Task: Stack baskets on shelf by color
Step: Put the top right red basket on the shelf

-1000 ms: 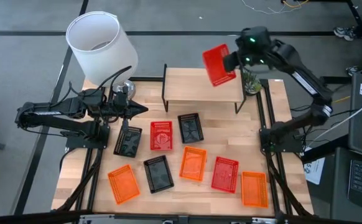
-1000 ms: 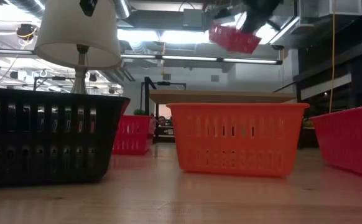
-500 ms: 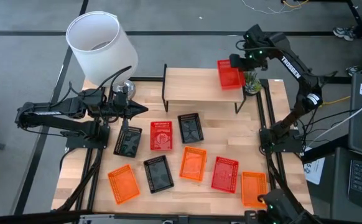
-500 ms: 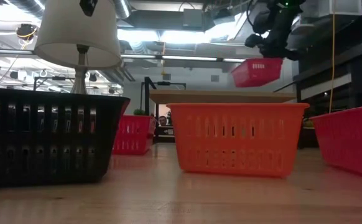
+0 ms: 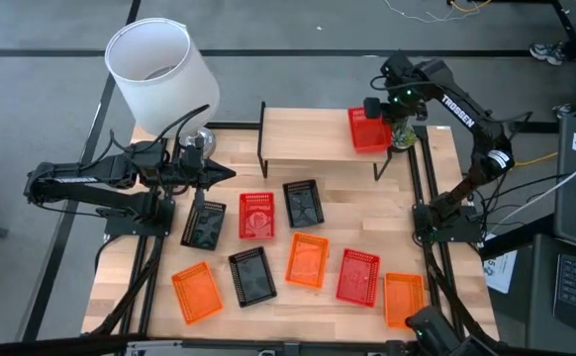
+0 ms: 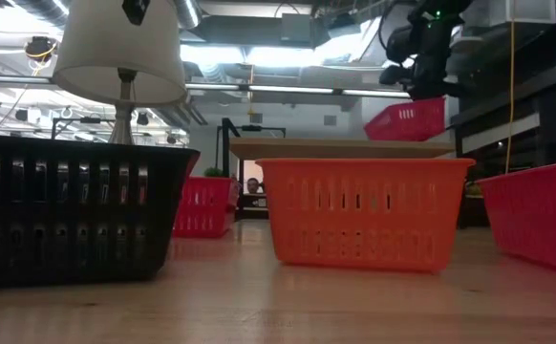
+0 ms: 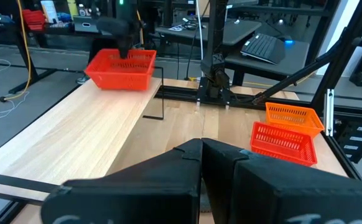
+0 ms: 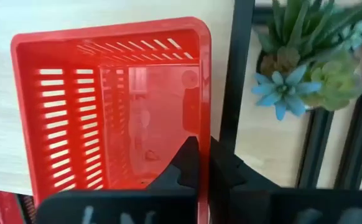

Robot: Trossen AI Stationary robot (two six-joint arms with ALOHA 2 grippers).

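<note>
The right gripper [image 5: 376, 107] is clamping one wall of a red basket [image 5: 368, 130], lowering it, tilted, onto the shelf's [image 5: 308, 137] right end. The left gripper [image 5: 224, 175], closed and empty, is waiting beside the lamp [image 5: 159, 69].

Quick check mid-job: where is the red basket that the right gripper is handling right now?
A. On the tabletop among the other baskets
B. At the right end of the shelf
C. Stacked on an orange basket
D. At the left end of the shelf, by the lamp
B. In the high view the red basket sits at the right end of the shelf, with the right gripper at its rim.
</note>
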